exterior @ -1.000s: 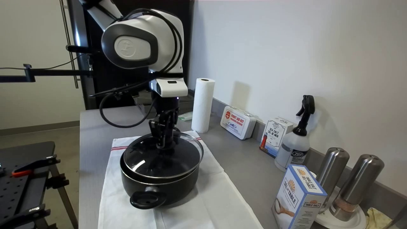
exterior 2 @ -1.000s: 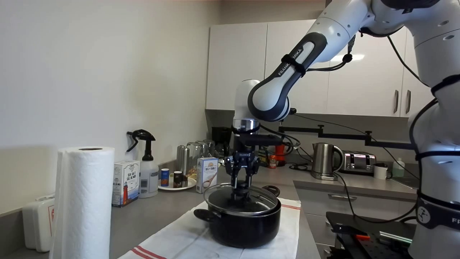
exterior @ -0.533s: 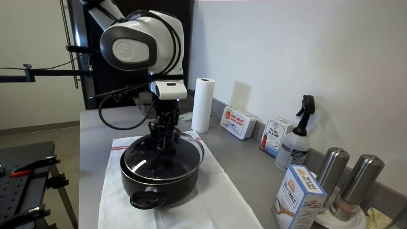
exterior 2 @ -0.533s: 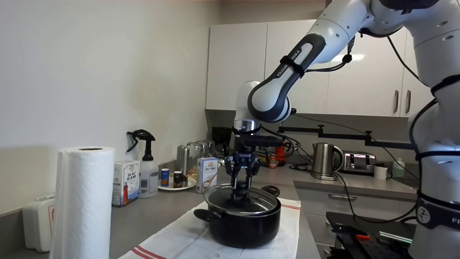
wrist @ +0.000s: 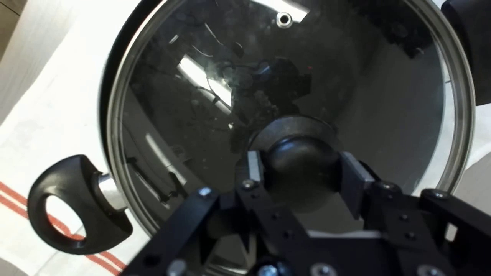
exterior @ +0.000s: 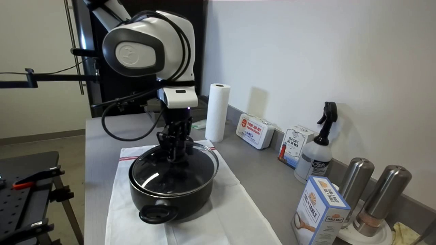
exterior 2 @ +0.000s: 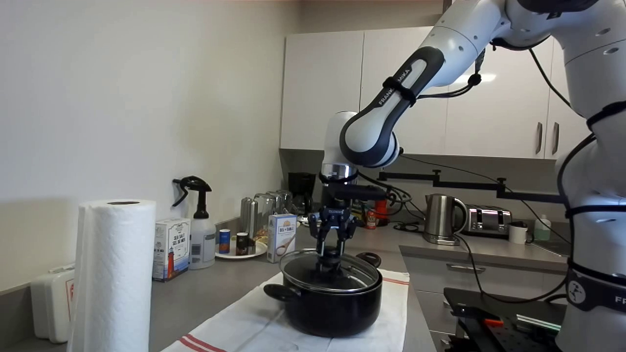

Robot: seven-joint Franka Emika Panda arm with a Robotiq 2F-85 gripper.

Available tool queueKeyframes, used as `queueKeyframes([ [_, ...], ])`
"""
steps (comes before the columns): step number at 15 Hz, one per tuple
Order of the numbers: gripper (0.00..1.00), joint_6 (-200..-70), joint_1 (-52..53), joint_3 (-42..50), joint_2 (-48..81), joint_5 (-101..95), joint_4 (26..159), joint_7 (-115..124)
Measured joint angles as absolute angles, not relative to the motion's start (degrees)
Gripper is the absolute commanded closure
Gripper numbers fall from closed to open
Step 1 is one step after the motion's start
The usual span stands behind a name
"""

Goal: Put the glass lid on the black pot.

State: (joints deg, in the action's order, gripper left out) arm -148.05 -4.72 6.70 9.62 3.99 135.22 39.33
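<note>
The glass lid lies over the black pot; both also show in an exterior view, the lid above the pot. My gripper points straight down at the lid's centre. In the wrist view, its fingers are closed against both sides of the dark knob. The lid's rim sits off-centre, leaving a dark strip of the pot uncovered at the left. In an exterior view, the lid tilts slightly and overhangs one side. I cannot tell whether its rim touches all round.
The pot stands on a white towel with red stripes. A paper towel roll, first aid kit, spray bottle, salt box and steel mills line the wall side. Pot handles stick out.
In an exterior view the lid's front edge has come down closer to the pot's rim. The gripper, still on the knob, has shifted slightly sideways.
</note>
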Motion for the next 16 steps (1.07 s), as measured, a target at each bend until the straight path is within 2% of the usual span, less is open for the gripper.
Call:
queueKeyframes([
  [16, 0.75, -146.8, -3.3, 7.0, 7.7, -4.4, 137.1, 42.6],
])
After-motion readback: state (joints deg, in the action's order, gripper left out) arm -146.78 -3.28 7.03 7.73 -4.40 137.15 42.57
